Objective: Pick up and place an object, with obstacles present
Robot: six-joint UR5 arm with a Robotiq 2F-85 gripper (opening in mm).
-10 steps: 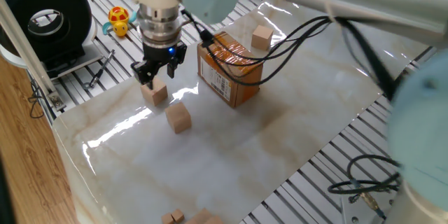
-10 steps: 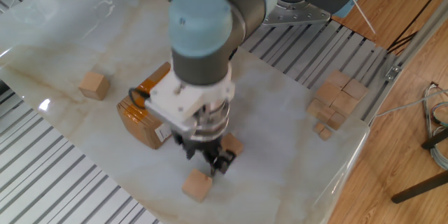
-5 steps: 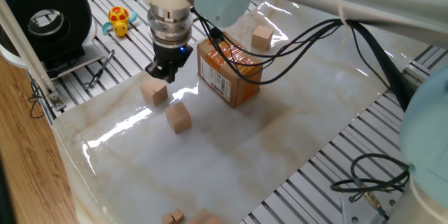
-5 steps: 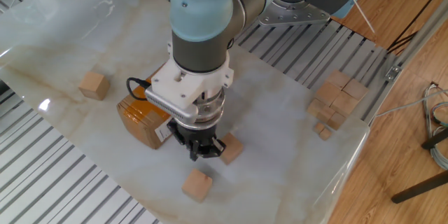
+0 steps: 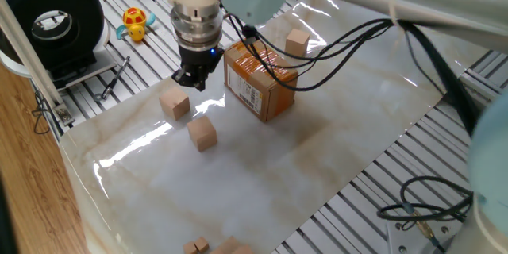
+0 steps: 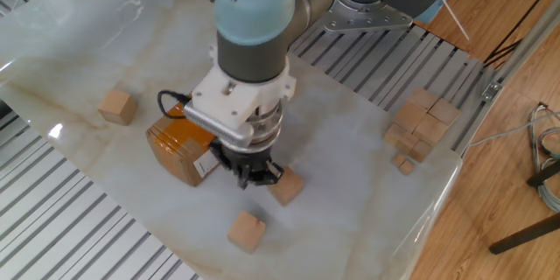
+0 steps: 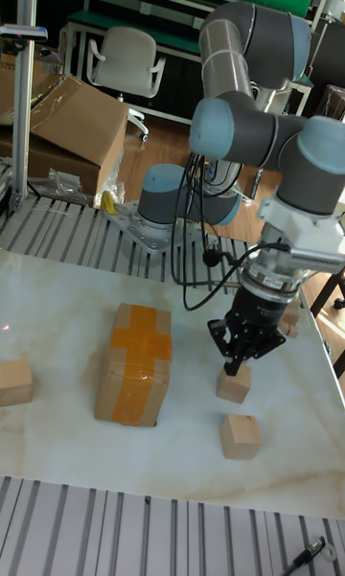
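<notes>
The wooden cube (image 5: pixel 175 104) sits on the counter (image 5: pixel 262 167), left of the cardboard box (image 5: pixel 260 83), a second cube (image 5: pixel 202 133) nearby. The tool (image 5: pixel 190 80) hovers just above it, fingers pinched narrow and holding nothing. Looks like the retreat step after letting go of a cube; next it'd need to move up and away, clear of the box.

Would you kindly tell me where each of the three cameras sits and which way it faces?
One fixed view: high at a table corner, looking down across the cardboard box; shows the claw, wrist and cables.
The other fixed view: high on the opposite side, looking down; the blue-capped arm hides part of the box, and the robot base shows at the top.
Tall fixed view: high at the table edge facing the robot; shows the whole arm and claw.
Shared: all three show the box and the two wooden cubes near the claw.
</notes>
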